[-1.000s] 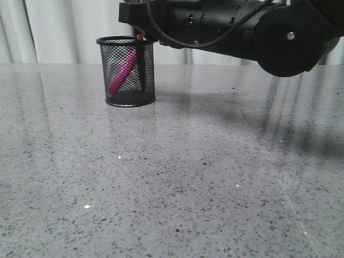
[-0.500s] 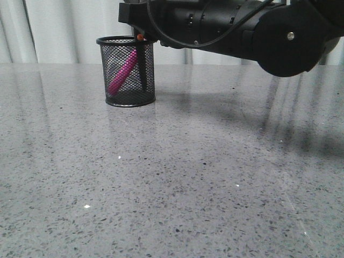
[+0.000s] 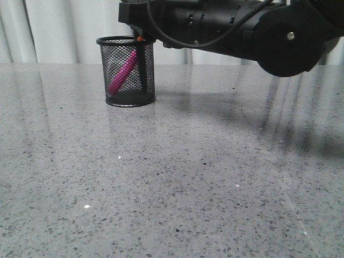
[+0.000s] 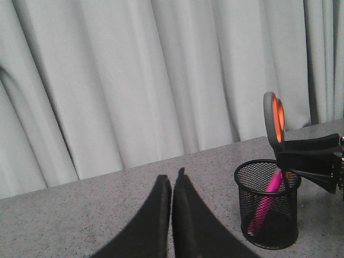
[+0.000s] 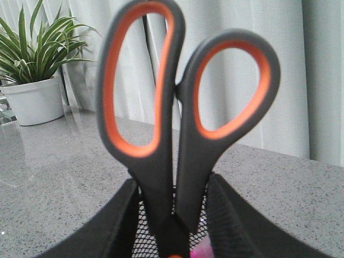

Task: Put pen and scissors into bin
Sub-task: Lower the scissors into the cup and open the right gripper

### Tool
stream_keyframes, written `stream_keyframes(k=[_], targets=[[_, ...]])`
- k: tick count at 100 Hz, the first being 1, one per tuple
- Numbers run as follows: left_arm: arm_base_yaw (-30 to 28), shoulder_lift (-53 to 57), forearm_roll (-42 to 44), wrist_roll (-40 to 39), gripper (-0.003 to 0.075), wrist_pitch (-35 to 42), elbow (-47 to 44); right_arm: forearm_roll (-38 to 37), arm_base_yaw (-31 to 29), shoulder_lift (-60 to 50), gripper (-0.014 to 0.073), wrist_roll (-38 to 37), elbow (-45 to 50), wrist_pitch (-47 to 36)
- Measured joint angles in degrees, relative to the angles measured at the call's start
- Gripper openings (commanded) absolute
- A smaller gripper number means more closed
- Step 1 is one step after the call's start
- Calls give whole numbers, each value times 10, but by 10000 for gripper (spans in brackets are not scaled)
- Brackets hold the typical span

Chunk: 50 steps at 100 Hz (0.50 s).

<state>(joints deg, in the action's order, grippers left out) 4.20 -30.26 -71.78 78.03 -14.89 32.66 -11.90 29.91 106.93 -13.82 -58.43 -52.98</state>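
Observation:
The bin [image 3: 126, 71] stands at the table's far left; it also shows in the left wrist view [image 4: 267, 207]. The pink pen [image 3: 121, 72] leans inside it and shows through the mesh [image 4: 264, 207]. My right gripper [image 5: 172, 183] is part open around the scissors' handle shanks. The scissors stand upright, handles up [image 4: 274, 121], the orange pivot [image 3: 140, 38] at the rim and the blades inside the bin. My left gripper [image 4: 171, 183] is shut and empty, high over the table to the bin's side.
My right arm [image 3: 258, 32] reaches across the top of the front view to the bin. A potted plant [image 5: 33, 99] stands on the table beyond the bin. White curtains [image 4: 134, 80] hang behind the table's far edge.
The scissors' orange pivot has sunk slightly, down to the bin's rim. The pen, the bin and the left gripper have not moved.

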Motion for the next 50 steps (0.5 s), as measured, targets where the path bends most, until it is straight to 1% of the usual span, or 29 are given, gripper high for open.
stream_keyframes(k=[23,28,40,45,50], targets=[[0,0,1,0,-22,0,0,0,0,0,266,0,0,0],[0,0,1,0,-22,0,0,0,0,0,296,0,0,0],[0,0,1,0,-22,0,0,0,0,0,430,0,0,-2],[0,0,1,0,-22,0,0,0,0,0,461,0,0,-4],[0,0,1,0,-22,0,0,0,0,0,465,0,0,-3]])
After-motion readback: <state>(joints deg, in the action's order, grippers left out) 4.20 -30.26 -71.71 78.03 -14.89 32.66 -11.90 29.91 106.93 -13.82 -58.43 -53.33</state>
